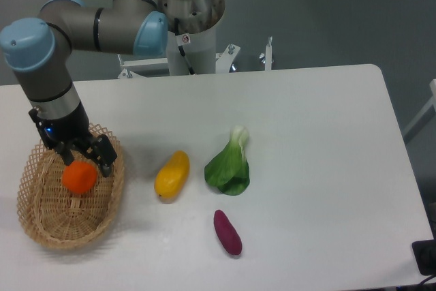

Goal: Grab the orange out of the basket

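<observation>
The orange (79, 177) is a small round orange-red fruit inside the oval wicker basket (42, 226) at the table's left front. My gripper (86, 163) hangs over the basket, well above the orange. Its dark fingers (105, 158) are well above the fruit, with one near the upper left and one at the upper right. The jaws are open above the orange; they do not touch it. The orange seems to rest low in the basket.
A long yellow mango-like fruit (172, 174) lies right of the basket. A green leafy vegetable (229, 165) lies further right, and a purple sweet potato (227, 232) sits near the front. The robot base (193, 18) stands behind the table.
</observation>
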You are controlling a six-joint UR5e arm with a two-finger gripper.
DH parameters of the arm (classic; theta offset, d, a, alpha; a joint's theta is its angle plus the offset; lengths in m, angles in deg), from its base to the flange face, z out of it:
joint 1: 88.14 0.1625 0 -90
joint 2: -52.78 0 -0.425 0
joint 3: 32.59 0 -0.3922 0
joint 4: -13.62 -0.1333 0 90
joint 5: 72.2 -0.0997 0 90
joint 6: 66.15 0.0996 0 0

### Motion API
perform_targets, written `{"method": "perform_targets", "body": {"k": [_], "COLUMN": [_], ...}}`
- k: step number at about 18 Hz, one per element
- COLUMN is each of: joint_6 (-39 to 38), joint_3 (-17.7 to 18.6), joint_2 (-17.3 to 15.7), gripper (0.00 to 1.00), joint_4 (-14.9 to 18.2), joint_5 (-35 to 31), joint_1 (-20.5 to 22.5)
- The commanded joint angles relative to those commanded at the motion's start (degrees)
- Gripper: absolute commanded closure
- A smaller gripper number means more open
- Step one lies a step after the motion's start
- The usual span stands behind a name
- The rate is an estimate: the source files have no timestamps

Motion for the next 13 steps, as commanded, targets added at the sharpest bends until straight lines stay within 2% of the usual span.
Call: {"method": "perform_targets", "body": {"k": [13], "joint_6": [-0.7], "joint_3": [0.79], "joint_2": [0.17], "gripper": [0.0], "joint_4": [0.0], "joint_5": [-0.17], "joint_1": [-0.26]}}
